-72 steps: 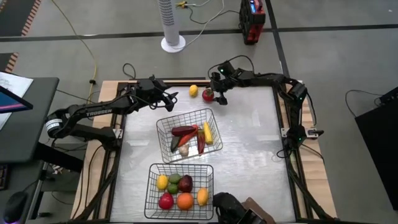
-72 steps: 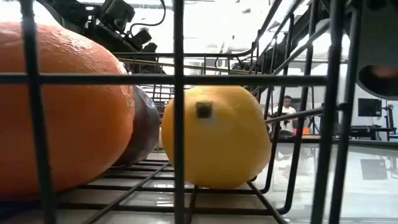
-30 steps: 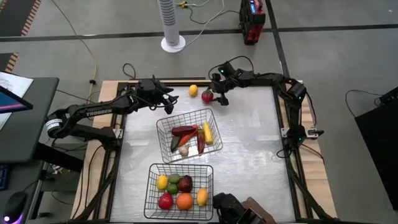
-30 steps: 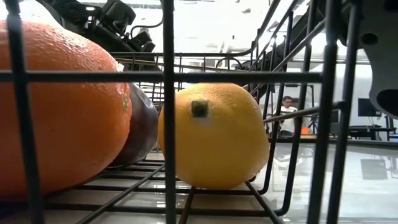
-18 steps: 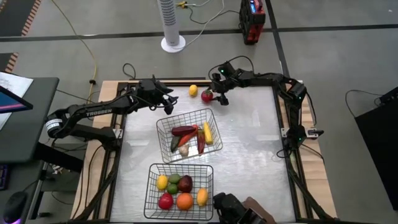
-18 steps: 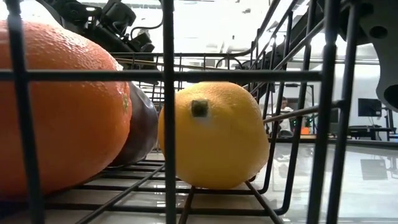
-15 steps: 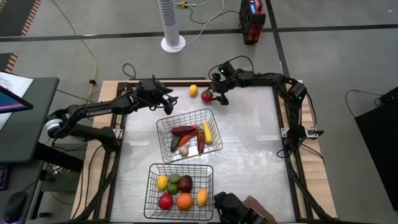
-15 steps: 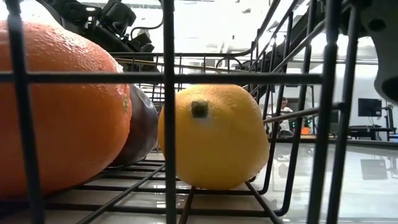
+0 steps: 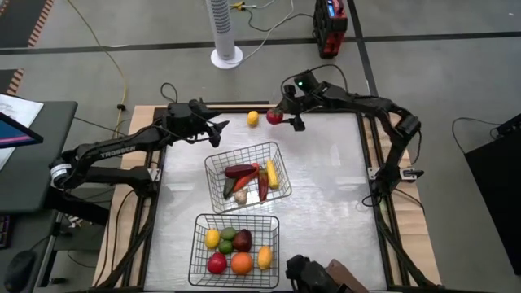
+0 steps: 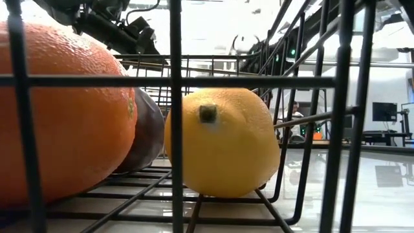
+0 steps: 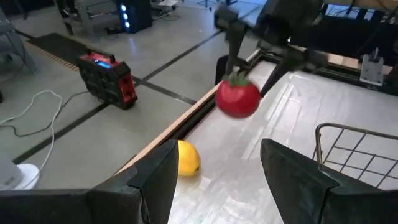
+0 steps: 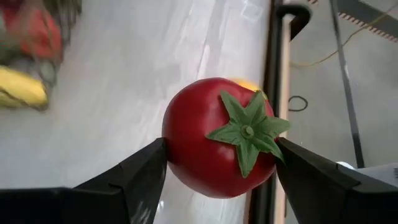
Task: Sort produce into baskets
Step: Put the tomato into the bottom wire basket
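While our right gripper (image 12: 217,163) pinches the round red tomato with its green leafy stem (image 12: 219,137) and holds it clear of the pale tabletop near the far edge, our left gripper (image 11: 217,177) hangs empty with fingers apart, close by the small yellow lemon (image 9: 253,118) lying on the table. We judge the grip could slip on the tomato's smooth round skin during the carry, letting it fall and roll off the table or into the wrong black wire-mesh basket (image 9: 214,165). Our two arms also sit close, so they could collide.
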### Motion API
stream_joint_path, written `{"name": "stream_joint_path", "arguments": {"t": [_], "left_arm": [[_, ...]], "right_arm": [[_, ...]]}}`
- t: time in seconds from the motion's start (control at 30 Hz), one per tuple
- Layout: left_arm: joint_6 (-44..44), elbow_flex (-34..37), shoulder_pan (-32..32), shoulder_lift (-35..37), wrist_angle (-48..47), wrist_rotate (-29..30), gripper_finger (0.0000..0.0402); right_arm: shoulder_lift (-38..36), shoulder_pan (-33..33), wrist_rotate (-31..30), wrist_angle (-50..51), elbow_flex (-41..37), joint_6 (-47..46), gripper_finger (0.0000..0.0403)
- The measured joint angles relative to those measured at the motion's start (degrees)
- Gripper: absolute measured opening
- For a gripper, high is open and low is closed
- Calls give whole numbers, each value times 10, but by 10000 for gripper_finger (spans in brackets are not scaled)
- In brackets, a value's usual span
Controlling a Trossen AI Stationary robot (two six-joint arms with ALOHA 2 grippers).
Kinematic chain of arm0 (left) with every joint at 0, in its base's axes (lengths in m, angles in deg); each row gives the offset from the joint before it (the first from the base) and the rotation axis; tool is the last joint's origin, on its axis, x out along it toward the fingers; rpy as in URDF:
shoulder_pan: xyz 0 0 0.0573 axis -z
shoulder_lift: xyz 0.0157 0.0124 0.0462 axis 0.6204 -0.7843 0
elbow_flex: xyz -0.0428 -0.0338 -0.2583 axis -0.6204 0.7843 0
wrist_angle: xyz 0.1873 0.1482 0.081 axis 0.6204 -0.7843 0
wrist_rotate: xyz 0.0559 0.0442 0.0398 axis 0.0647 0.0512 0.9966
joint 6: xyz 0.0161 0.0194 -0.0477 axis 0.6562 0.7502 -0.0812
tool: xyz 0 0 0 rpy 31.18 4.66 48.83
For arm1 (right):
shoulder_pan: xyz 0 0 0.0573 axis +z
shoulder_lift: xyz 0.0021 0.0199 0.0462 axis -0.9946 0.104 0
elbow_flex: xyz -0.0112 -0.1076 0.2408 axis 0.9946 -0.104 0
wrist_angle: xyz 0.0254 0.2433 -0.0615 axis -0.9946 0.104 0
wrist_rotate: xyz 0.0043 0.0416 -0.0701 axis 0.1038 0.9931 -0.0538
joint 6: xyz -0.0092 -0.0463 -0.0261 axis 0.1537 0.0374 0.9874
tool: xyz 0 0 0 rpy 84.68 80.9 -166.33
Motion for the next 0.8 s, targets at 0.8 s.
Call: {"name": "stream_joint_path", "arguments": {"t": [0.8], "left_arm": [[-31, 35, 39, -15, 209, -26, 216]], "right_arm": [[-143, 349, 142, 140, 0, -128, 310]]}}
